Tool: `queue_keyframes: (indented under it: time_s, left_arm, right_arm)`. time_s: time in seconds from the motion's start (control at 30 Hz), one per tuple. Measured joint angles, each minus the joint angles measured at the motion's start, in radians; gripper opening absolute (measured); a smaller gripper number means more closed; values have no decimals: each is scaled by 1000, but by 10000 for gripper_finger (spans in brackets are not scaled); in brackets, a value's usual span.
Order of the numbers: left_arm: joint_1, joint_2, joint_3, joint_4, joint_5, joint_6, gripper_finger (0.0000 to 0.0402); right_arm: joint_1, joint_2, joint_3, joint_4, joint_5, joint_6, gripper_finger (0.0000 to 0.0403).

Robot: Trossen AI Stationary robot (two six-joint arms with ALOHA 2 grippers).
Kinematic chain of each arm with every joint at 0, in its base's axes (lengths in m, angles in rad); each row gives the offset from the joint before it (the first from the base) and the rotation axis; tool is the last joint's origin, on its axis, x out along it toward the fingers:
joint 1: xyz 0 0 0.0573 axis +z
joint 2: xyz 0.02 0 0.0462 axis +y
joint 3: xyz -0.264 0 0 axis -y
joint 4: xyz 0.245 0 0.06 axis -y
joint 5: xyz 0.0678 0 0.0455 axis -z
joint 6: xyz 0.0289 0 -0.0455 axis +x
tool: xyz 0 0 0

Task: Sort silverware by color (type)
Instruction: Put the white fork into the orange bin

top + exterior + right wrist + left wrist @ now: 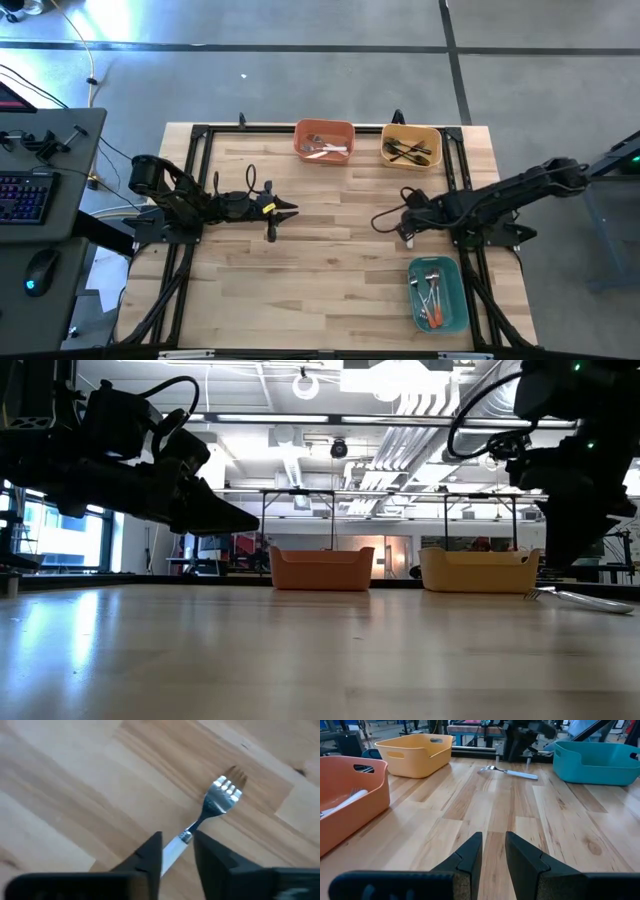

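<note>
A fork with a silver head (222, 795) and a white handle (172, 852) lies flat on the wooden table (330, 260), seen also in the left wrist view (507, 771) and low view (585, 598). My right gripper (177, 855) hangs over it, pointing steeply down, open, one finger on each side of the handle near its neck. My left gripper (493, 850) hovers over the table's left middle (285, 210), a little open, with nothing between its fingers.
At the far edge stand an orange bin (323, 140) with white-handled forks and a yellow bin (411, 146) with black-handled ones. A teal bin (437, 292) at the near right holds red-orange-handled forks. The table's middle is bare wood.
</note>
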Motion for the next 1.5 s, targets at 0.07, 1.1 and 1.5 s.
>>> queue_keyframes:
  time_s: [0.07,1.1,1.5]
  left_arm:
    - [0,0,0,0,0,0,74]
    - [0,0,0,9,-11,0,74]
    - [0,0,0,8,-11,5,74]
  right_arm:
    - [-18,12,0,-26,1,16,130]
    - [-172,300,42,446,28,-569,10]
    - [-167,299,221,507,58,-792,1]
